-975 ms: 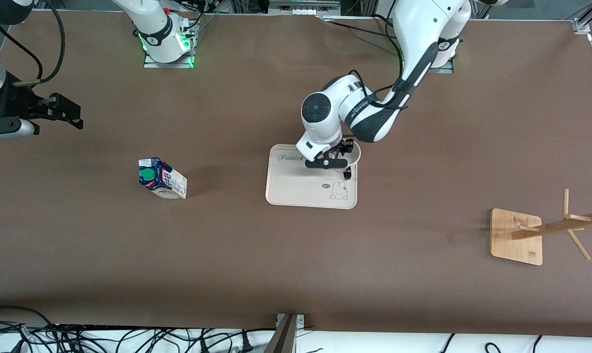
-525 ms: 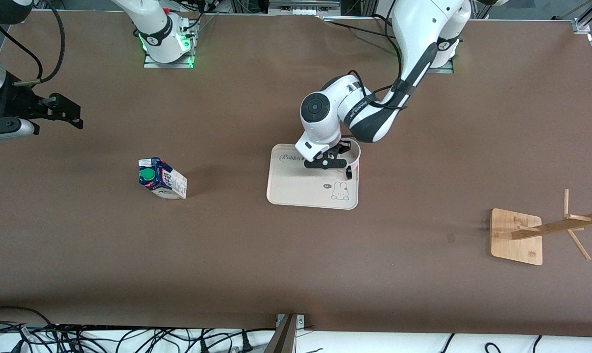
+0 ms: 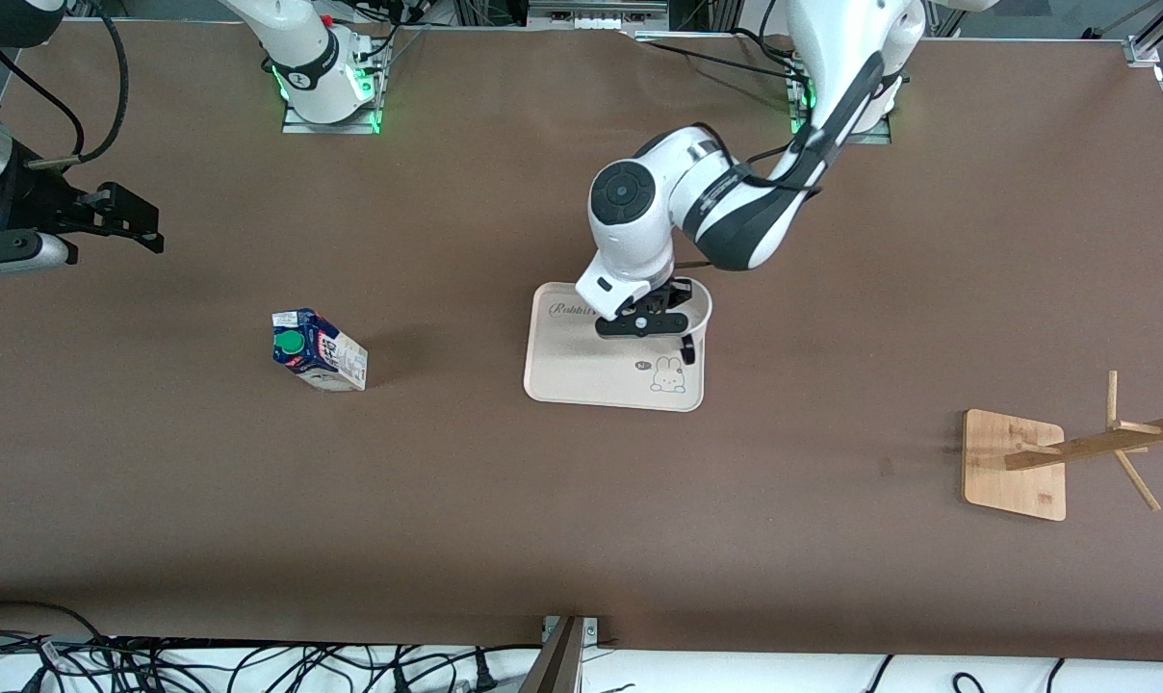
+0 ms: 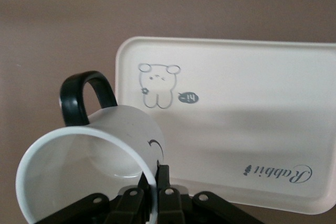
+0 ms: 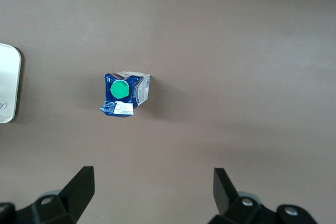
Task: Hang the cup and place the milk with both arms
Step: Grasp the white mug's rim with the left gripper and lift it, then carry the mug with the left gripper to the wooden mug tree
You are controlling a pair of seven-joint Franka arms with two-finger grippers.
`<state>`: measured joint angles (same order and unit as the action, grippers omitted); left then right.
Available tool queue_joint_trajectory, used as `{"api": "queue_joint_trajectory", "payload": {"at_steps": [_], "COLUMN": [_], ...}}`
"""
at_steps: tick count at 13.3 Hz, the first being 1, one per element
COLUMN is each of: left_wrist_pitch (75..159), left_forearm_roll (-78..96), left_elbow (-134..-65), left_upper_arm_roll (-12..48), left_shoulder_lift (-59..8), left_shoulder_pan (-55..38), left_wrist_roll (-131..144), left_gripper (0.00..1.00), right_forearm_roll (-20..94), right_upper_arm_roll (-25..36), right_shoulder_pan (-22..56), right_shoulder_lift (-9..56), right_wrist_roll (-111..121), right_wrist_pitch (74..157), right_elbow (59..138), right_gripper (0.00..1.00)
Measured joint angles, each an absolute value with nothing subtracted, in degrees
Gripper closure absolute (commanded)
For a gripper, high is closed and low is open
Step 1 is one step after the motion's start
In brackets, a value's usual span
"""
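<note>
One word, "Rabbit", marks the tray (image 4: 294,77).

Bare brown tabletop (image 3: 562,500) surrounds three well-separated obstacles.

The upright blue-and-white milk carton (image 3: 318,350) with green cap, the cream rabbit-print tray (image 3: 581,371) and the wooden peg rack (image 3: 1063,457) stand well apart, with open table between them and nearer the front camera.
</note>
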<state>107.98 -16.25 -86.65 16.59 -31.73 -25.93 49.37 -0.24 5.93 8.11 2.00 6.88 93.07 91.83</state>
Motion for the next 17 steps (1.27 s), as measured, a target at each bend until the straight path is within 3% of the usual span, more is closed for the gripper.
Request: {"api": "queue_joint_trajectory", "payload": {"at_steps": [5,17], "left_wrist_pitch": [98.8,94.3], "left_forearm_roll": [-16.3,-6.8], "left_elbow": [-77.9,-73.7], "left_upper_arm_roll": [16.5,16.4], "left_shoulder_lift": [-26.3,-23.8], "left_shoulder_pan": [-13.3,8.0], "left_wrist_roll": [35.0,-3.2], "left_gripper": [1.0,1.0], "right_forearm_roll": [-0.2,-0.2], "right_upper_arm_roll": [5.5,5.3], "right_shoulder_pan": [8.2,8.3], "right_shoulder_lift": [2.0,2.0], "right_wrist_roll": [6.9,6.9], "right_wrist_pitch": [93.1,93.1], "right_elbow": [91.8,91.7], "right_gripper": [0.0,0.0]}}
